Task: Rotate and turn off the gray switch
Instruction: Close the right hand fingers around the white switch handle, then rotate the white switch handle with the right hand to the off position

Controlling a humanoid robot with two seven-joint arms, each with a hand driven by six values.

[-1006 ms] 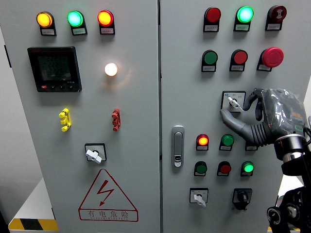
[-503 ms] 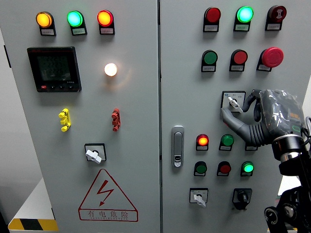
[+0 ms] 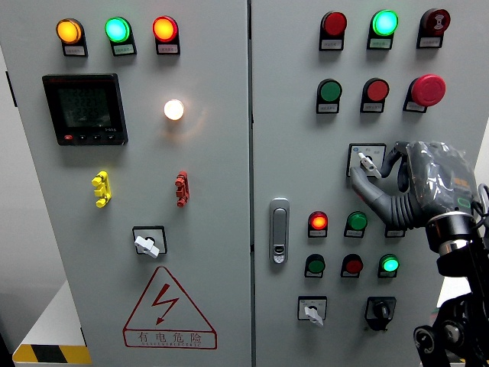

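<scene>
A small gray rotary switch sits on a square plate on the right cabinet door, its knob pointing up-left. My right hand, wrapped in clear plastic, reaches in from the right edge and is at this switch. Its thumb lies just below the plate and its index finger curls at the plate's right side. The fingers bracket the knob and are not closed on it. Two more gray switches show, one low on the left door and one low on the right door. The left arm is out of view.
Around the hand are a red emergency button, red and green push buttons, lit indicator lamps and a black selector knob. A door handle sits left of them. The left door carries a meter and a lit lamp.
The right hand has barely moved, and its thumb is still close to the switch plate's lower edge. The knob's angle looks unchanged.
</scene>
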